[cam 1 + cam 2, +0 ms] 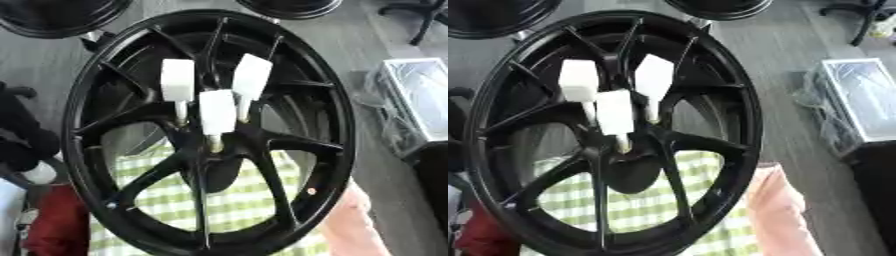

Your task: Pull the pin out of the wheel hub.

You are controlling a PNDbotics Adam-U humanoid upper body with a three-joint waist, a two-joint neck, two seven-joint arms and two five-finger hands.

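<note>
A large black spoked wheel hub (343, 125) stands tilted before me and fills most of both views. Three white block-headed pins stick out of its centre on thin metal shanks: one at the left (178, 80), one in the middle and lower (217, 112), one at the right (252, 76). The middle pin's shank enters the hub centre (210, 150). Neither of my hands shows in either view.
A green-and-white checked cloth (236, 200) lies behind the spokes. A pink sleeve (776, 210) rests by the rim's lower right. A clear plastic box (420, 95) sits on the right, other black wheels (52, 17) at the top, a red thing (52, 220) lower left.
</note>
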